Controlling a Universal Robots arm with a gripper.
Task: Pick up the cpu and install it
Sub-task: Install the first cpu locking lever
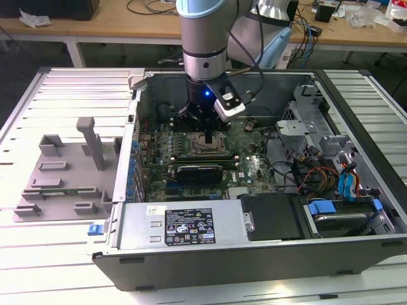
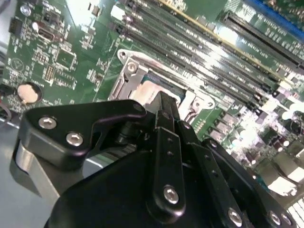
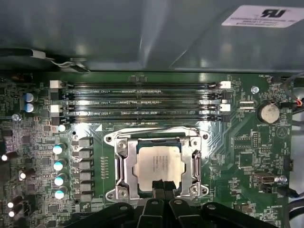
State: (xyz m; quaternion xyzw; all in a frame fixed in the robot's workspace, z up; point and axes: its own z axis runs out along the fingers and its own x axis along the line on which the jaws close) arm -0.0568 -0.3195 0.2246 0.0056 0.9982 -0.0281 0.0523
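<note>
Black linkage plates and screw heads of your gripper (image 2: pixel 164 107) crowd the foreground in the second wrist view, tapering to a tip that sits right over the cpu (image 2: pixel 153 91). In the first wrist view you see the fingertips (image 3: pixel 160 186) drawn narrow, close side by side, at the chip's edge; they are shut on nothing and do not pinch it.

Your cpu (image 3: pixel 159 165) is a flat square with a pale, dull silvery top plate and slightly rounded corners. It lies flat inside the socket (image 3: pixel 157 164), framed by bright metal rails with a screw at each corner. Faint grey print covers the top plate, too small to make out.

On the green motherboard (image 3: pixel 237 137), four long memory slots (image 3: pixel 140 101) run parallel just beyond the socket, with tiny white lettering beside them. A round coin battery (image 3: pixel 269 113) sits near one end of the slots, and a row of pale blue-topped capacitors (image 3: pixel 59 171) stands beside the socket.

From the exterior view you see the arm (image 1: pixel 203 38) reaching straight down into the open computer case (image 1: pixel 254 254), the gripper (image 1: pixel 208 135) low over the board. A white sticker with black print is on the case's inner metal wall. On the exterior view's left, the grey fixture tray (image 1: pixel 63 178) rests on the slatted table (image 1: pixel 38 254).
</note>
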